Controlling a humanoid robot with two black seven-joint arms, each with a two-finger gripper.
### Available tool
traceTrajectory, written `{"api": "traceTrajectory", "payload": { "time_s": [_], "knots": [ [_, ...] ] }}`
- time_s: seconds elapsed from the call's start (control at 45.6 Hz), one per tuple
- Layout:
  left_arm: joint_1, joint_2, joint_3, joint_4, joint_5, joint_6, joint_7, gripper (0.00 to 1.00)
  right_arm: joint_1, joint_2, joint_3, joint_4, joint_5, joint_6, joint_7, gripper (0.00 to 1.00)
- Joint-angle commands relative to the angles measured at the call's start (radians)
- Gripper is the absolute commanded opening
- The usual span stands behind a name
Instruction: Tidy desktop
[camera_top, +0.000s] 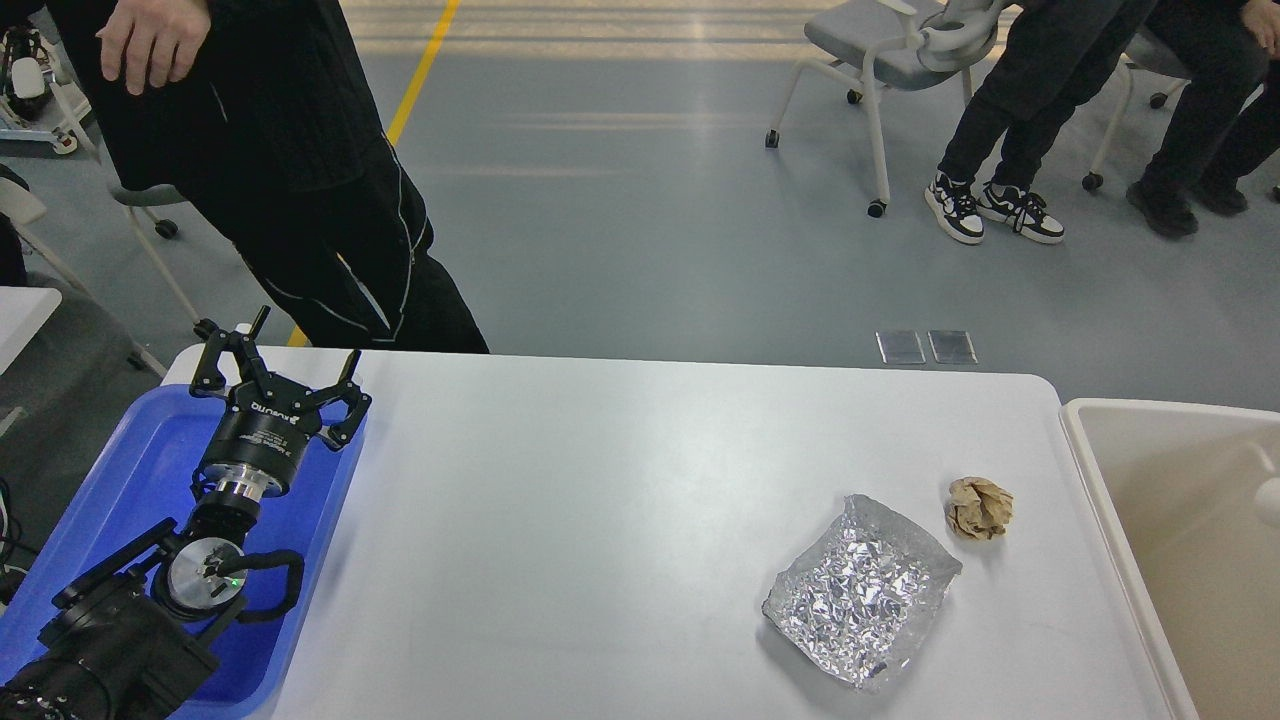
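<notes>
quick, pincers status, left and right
left pincer: open, holding nothing, above the blue tray
right pincer: not in view

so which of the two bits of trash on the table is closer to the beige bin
The crumpled brown paper ball; the foil sheet lies further left, away from the beige bin.

Desktop (600, 520) centre wide open, bare from the blue tray (140, 470) at 9 o'clock across to 3 o'clock. Obstacles: crumpled foil sheet (862, 592) at 4 o'clock, brown paper ball (979, 508) just beside its far right corner, narrow gap between them. Left gripper (279, 365) hangs over the tray's far edge, fingers spread, blocking that corner. Beige bin (1180, 540) walls off the right edge. Standing person (300, 180) close behind the 11 o'clock corner
</notes>
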Motion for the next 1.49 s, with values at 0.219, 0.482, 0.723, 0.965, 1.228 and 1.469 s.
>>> {"api": "traceTrajectory", "payload": {
  "time_s": [0.219,0.482,0.723,0.965,1.228,1.469],
  "knots": [
    [0.001,0.0,0.0,0.0,0.0,0.0,0.0,1.0,-0.06,0.139,0.128,-0.094,0.004,-0.074,-0.079,0.0],
    [0.001,0.0,0.0,0.0,0.0,0.0,0.0,1.0,-0.077,0.164,0.156,-0.094,0.004,-0.088,-0.092,0.0],
    [0.001,0.0,0.0,0.0,-0.002,0.002,0.0,1.0,-0.077,0.162,0.172,-0.094,0.007,-0.088,-0.09,0.0],
    [0.0,0.0,0.0,0.0,0.0,0.0,0.0,1.0,-0.077,0.165,0.219,-0.094,0.013,-0.091,-0.084,0.74],
    [0.0,0.0,0.0,0.0,0.0,0.0,0.0,1.0,-0.067,0.165,0.24,-0.097,0.013,-0.143,-0.081,0.99],
    [0.0,0.0,0.0,0.0,0.0,0.0,0.0,1.0,-0.041,0.15,0.372,-0.109,0.033,-0.144,-0.079,0.99]
  ]
}}
